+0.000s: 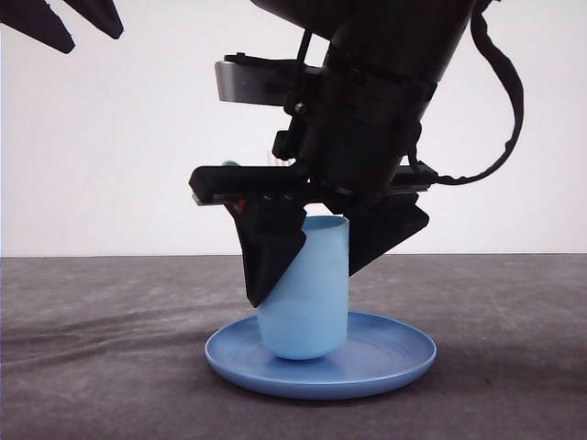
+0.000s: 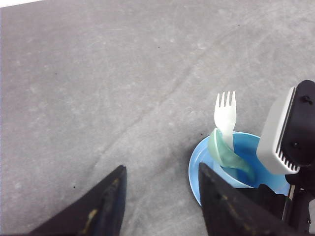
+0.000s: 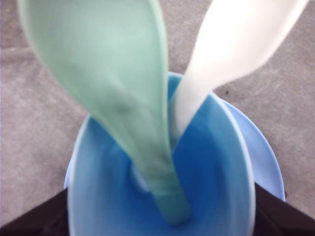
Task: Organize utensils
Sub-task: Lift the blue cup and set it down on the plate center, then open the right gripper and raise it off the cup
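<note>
Front view: a white wall stands behind a dark grey surface (image 1: 110,348). The right pincer (image 1: 312,266) hangs directly over the light blue cup (image 1: 307,293), its fingers spread to either side of the cup's rim; the cup stands on the round blue plate (image 1: 385,362). The left pincer (image 1: 69,23) sits high and well apart, cut off by the frame.

Left wrist view: the left pincer (image 2: 162,206) is open and empty. Ahead and to one side, the white fork (image 2: 225,115) and mint-green spoon (image 2: 224,152) stand handle-down in the cup.

Right wrist view: both utensils rise steeply toward the camera (heavily blurred); the right arm is nearer. The handle ends are hard to make out.
</note>
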### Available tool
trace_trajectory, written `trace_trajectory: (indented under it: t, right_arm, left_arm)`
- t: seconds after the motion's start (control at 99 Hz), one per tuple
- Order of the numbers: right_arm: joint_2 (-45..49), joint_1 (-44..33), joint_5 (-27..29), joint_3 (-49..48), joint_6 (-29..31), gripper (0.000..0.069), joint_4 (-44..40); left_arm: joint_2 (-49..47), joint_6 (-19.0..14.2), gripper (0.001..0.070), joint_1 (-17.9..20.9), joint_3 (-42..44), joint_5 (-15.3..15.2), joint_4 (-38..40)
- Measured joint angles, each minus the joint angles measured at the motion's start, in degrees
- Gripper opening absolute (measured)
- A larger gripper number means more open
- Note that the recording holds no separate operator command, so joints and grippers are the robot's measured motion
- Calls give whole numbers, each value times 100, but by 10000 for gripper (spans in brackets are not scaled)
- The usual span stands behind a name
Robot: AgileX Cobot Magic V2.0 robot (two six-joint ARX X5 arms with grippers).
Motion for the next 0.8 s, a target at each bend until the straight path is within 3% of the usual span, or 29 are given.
trace_trajectory:
  t: [0.798]
  right_arm:
    - [101,46,39,-11,205,400,151]
  left_arm:
    - [0,0,274,0,0,2,-55]
